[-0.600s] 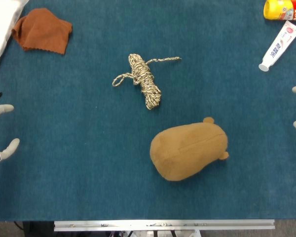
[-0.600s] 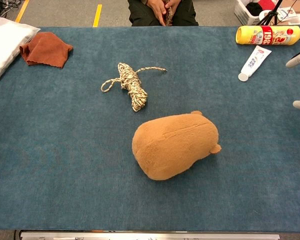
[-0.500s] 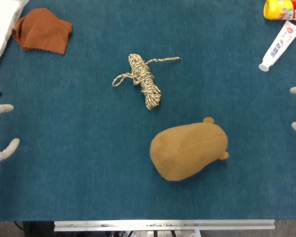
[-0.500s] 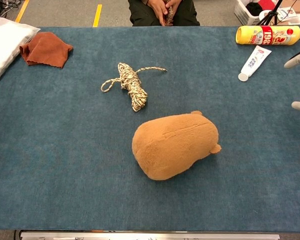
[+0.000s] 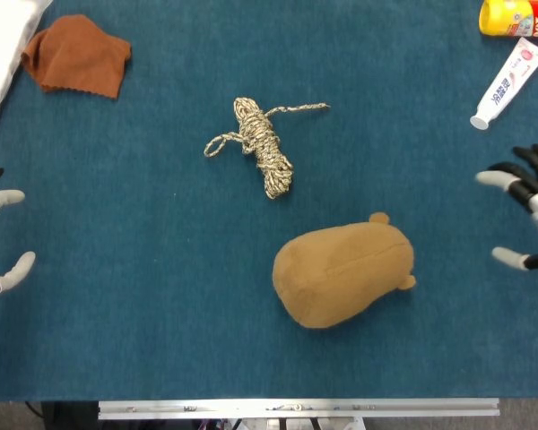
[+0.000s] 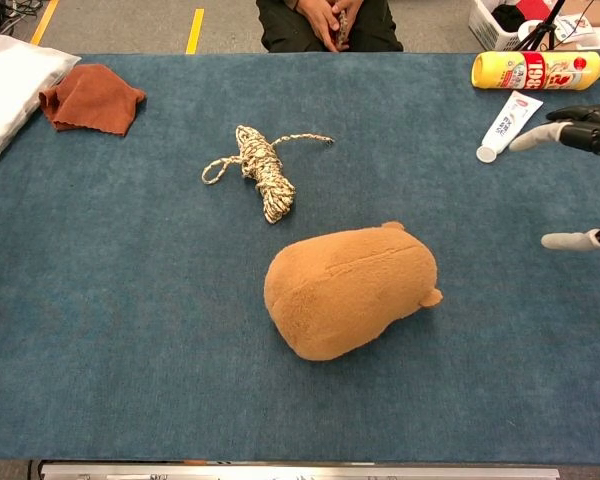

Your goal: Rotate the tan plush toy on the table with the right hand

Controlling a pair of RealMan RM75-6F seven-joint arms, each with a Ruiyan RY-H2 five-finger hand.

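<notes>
The tan plush toy [image 5: 344, 274] [image 6: 350, 289] lies on its side near the front middle of the blue table, small ears at its right end. My right hand [image 5: 529, 215] [image 6: 585, 175] hovers at the right edge, well to the right of the toy, fingers spread and holding nothing. Only two fingertips of my left hand [image 5: 2, 237] show at the left edge in the head view, spread apart and empty; the chest view does not show it.
A coiled rope [image 5: 262, 146] [image 6: 260, 167] lies behind the toy. A brown cloth [image 5: 76, 55] [image 6: 92, 98] and white fabric [image 6: 10, 85] sit at the back left. A toothpaste tube [image 5: 509, 82] [image 6: 509, 126] and yellow bottle [image 5: 517, 17] [image 6: 535, 70] lie at the back right, near my right hand.
My right hand has moved leftward into view from the right edge, toward the toy. The toy and my left hand have not moved.
</notes>
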